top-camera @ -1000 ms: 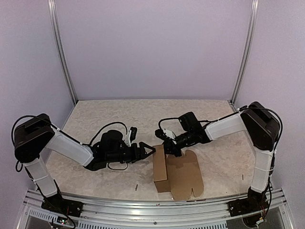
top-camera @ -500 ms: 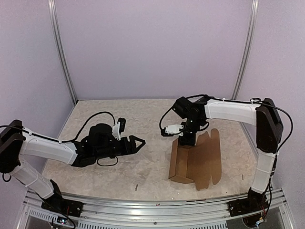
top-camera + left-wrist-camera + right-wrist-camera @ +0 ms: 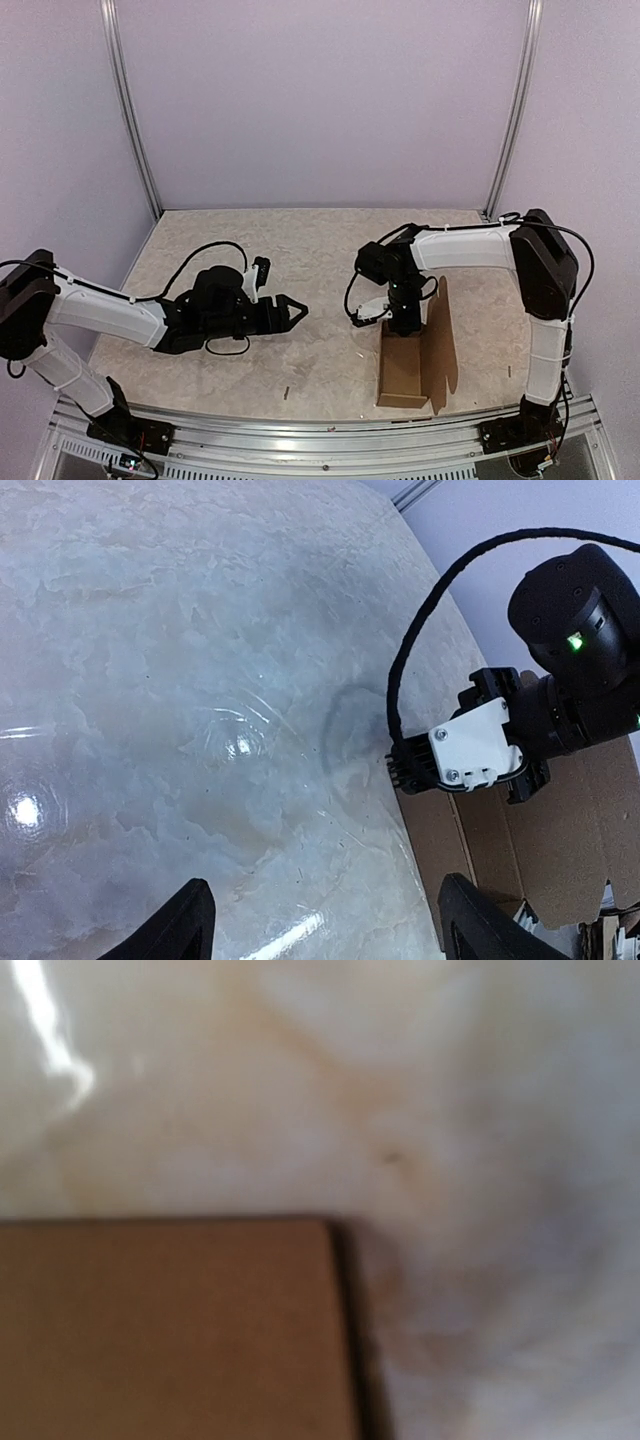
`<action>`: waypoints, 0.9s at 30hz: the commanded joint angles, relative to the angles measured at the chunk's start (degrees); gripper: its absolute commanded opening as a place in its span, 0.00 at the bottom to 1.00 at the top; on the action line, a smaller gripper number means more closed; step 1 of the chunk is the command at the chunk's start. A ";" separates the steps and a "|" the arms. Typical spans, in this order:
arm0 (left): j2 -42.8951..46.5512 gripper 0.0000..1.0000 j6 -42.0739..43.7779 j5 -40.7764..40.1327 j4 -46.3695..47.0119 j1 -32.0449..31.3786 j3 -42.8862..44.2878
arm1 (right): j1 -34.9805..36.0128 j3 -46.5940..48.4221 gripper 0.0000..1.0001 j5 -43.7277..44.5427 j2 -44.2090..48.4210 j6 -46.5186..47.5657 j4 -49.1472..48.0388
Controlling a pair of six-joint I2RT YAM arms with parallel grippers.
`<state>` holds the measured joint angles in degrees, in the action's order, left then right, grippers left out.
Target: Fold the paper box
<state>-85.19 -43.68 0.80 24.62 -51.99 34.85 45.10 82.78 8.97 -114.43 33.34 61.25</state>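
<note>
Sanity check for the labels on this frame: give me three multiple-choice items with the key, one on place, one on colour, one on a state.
1. Where on the table is the box?
A. Far left corner
B. Near right
C. Dead centre

2. What colour is the box?
A. White
B. Blue
C. Brown

3. How is the left gripper?
A. Open, holding nothing
B. Shut on the box
C. Out of view

Key:
1 B: it sits by the near edge, on the right side.
2 C: it is plain brown cardboard in every view.
3 A: its fingers stand apart over bare table, clear of the box.
</note>
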 commanded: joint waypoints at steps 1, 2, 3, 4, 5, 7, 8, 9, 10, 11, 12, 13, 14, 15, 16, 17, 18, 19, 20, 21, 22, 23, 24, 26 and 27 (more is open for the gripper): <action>-0.79 0.75 -0.25 -0.59 1.07 -0.54 -0.71 | 0.37 -2.84 0.13 1.31 -1.03 -1.12 -1.92; -0.77 0.75 -0.23 -0.57 1.12 -0.49 -0.86 | 0.43 -3.17 0.13 1.39 -0.98 -1.23 -2.32; -0.65 0.75 -0.22 -0.61 1.20 -0.48 -1.04 | 0.39 -3.44 0.13 1.40 -0.97 -1.30 -2.55; -0.56 0.75 -0.18 -0.58 1.22 -0.48 -1.16 | 0.44 -3.87 0.13 1.40 -0.90 -1.42 -2.99; -0.51 0.75 -0.06 -0.59 1.22 -0.48 -1.26 | 0.43 -4.31 0.12 1.49 -0.70 -1.44 -3.56; -0.38 0.75 -0.03 -0.58 1.28 -0.41 -1.43 | 0.43 -5.04 0.10 1.53 -0.37 -1.45 -4.93; -0.41 0.75 -0.06 -0.51 1.43 -0.38 -1.45 | 0.44 -5.41 0.09 1.43 -0.10 -1.44 -5.64; -0.48 0.75 -0.01 -0.43 1.62 -0.39 -1.45 | 0.46 -5.70 0.08 1.34 0.06 -1.44 -6.29; -0.67 0.75 -0.10 -0.17 1.80 -0.44 -1.45 | 0.45 -5.89 0.08 1.01 0.31 -1.44 -6.64; -0.83 0.75 -0.12 0.00 2.05 -0.47 -1.45 | 0.43 -5.91 0.09 0.56 0.57 -1.38 -6.77; -1.06 0.75 -0.22 0.07 2.23 -0.48 -1.45 | 0.43 -5.77 0.10 0.35 0.68 -1.31 -6.58; -1.17 0.75 -0.34 0.22 2.39 -0.48 -1.50 | 0.47 -5.53 0.10 0.04 0.92 -1.22 -6.33; -1.45 0.75 -0.36 0.35 2.55 -0.48 -1.53 | 0.43 -5.12 0.11 -0.52 1.30 -1.07 -6.01; -1.68 0.75 -0.50 0.53 2.80 -0.48 -1.53 | 0.49 -4.60 0.13 -1.47 1.71 -0.94 -5.63; -1.79 0.75 -0.52 0.75 2.94 -0.46 -1.56 | 0.49 -4.04 0.15 -2.71 2.20 -0.91 -5.28; -2.06 0.75 -0.46 0.80 3.09 -0.46 -1.54 | 0.50 -3.40 0.16 -4.14 2.66 -0.99 -4.81; -2.24 0.75 -0.48 0.98 3.21 -0.44 -1.54 | 0.43 -2.88 0.17 -5.15 2.92 -1.04 -4.45; -2.40 0.75 -0.48 1.15 3.36 -0.43 -1.47 | 0.48 -2.24 0.17 -5.76 3.07 -1.06 -4.13; -2.50 0.75 -0.42 1.28 3.41 -0.47 -1.46 | 0.49 -2.01 0.17 -5.92 3.10 -1.08 -4.13; -2.61 0.75 -0.37 1.35 3.48 -0.35 -1.38 | 0.44 -2.06 0.18 -5.93 3.20 -1.17 -4.31; -2.76 0.75 -0.41 1.51 3.54 -0.39 -1.37 | 0.43 -2.15 0.17 -5.89 3.24 -1.23 -4.78; -2.85 0.75 -0.36 1.61 3.65 -0.44 -1.34 | 0.47 -2.25 0.18 -5.83 3.18 -1.12 -5.16; -2.92 0.75 -0.42 1.78 3.70 -0.47 -1.36 | 0.45 -2.38 0.18 -5.95 3.04 -1.13 -5.44; -3.05 0.75 -0.55 2.01 3.84 -0.48 -1.41 | 0.46 -2.66 0.18 -6.59 2.79 -1.08 -5.94; -3.12 0.75 -0.60 2.09 3.85 -0.48 -1.45 | 0.48 -2.74 0.18 -6.72 2.58 -1.17 -6.03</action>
<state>-87.39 -43.90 1.76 27.07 -52.18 34.09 45.25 79.66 4.40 -113.12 32.47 56.47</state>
